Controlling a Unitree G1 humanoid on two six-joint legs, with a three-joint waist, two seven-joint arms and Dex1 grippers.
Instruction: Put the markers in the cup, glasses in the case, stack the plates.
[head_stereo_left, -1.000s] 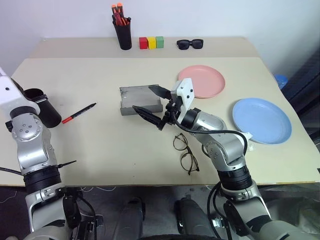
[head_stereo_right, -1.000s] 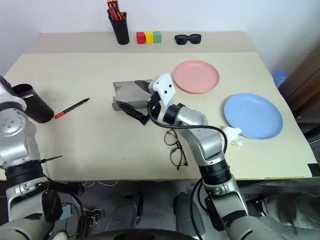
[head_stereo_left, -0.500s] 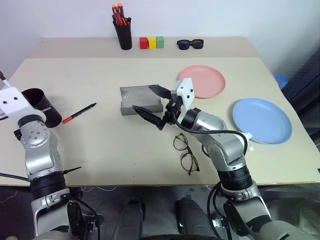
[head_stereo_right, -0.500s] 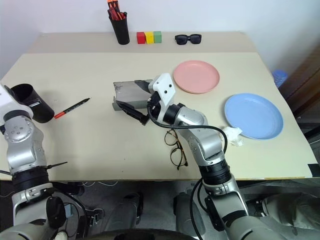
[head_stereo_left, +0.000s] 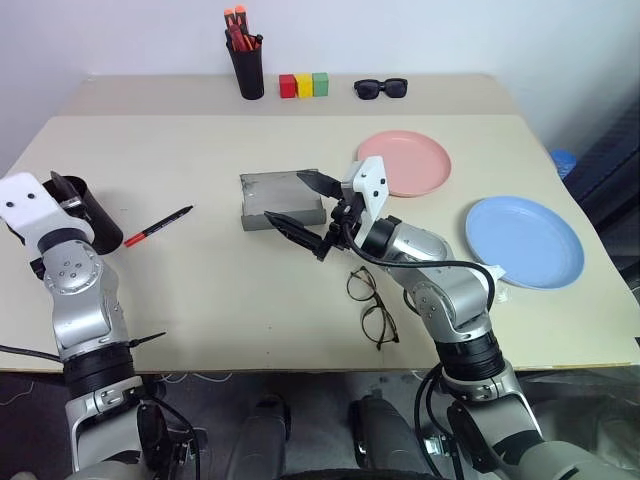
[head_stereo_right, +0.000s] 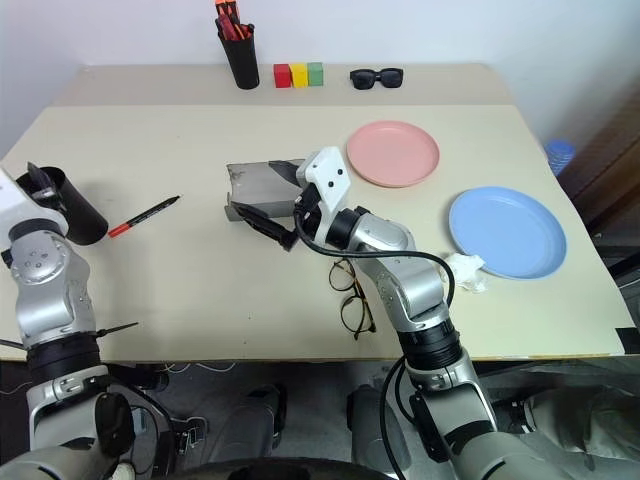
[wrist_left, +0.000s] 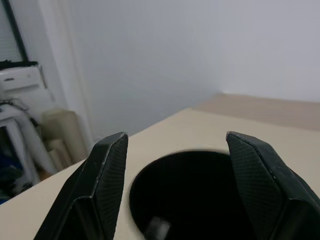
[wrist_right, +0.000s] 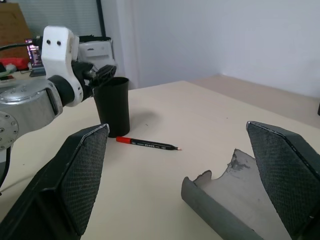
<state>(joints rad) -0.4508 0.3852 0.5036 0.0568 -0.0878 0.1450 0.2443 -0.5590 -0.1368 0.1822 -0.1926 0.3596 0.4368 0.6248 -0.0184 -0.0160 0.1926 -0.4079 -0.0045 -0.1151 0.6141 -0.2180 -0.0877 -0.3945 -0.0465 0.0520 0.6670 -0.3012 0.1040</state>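
Standing right below the spread left pincer (wrist_left: 175, 165) — the cup (wrist_left: 192, 192).

A pale beige table (head_stereo_left: 200, 290) takes up most of the room ahead, with a seam running across it near the far end where a second slab seems to join. Behind it stands a plain white wall (head_stereo_left: 400, 35), evenly lit with no hard shadows. Below the near edge lies a grey floor (head_stereo_left: 300, 400) with thin cables trailing over it. In the left wrist view, past the table's far corner, white and cream pieces of furniture or equipment (wrist_left: 30, 125) stand against the wall, too blurred to identify. A dark panel (head_stereo_left: 610, 160) stands at the right.
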